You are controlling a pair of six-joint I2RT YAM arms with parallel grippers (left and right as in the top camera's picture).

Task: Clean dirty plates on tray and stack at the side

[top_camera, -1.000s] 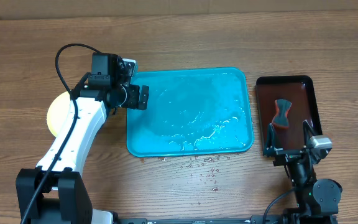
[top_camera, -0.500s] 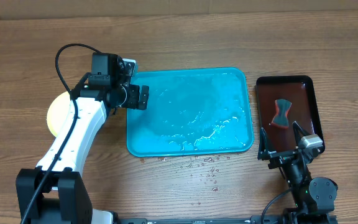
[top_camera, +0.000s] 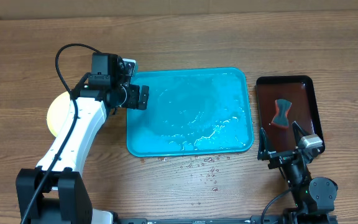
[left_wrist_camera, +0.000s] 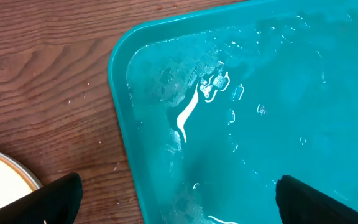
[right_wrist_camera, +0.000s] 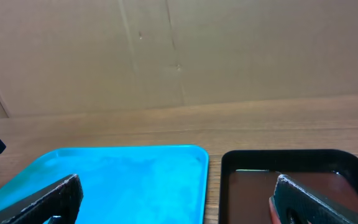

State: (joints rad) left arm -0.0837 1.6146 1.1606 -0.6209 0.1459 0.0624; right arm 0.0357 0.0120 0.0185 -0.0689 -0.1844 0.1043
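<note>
The teal tray (top_camera: 189,112) lies mid-table, wet and with no plates on it. A pale yellow plate (top_camera: 56,112) lies on the table left of the tray, mostly hidden under my left arm; I cannot tell whether more plates are stacked there. Its rim shows in the left wrist view (left_wrist_camera: 2,180). My left gripper (top_camera: 143,97) is open and empty over the tray's left rim (left_wrist_camera: 120,106). My right gripper (top_camera: 281,140) is open and empty, held up at the front edge of the dark tray, between the two trays (right_wrist_camera: 179,202).
A smaller dark tray (top_camera: 309,93) stands at the right and holds a dark and red bow-shaped sponge (top_camera: 283,112). Water drops (top_camera: 201,168) spot the table in front of the teal tray. A cardboard wall (right_wrist_camera: 179,50) stands behind the table.
My right gripper shifted a little to the left at the dark tray's front and has since held still. The left arm has not moved.
</note>
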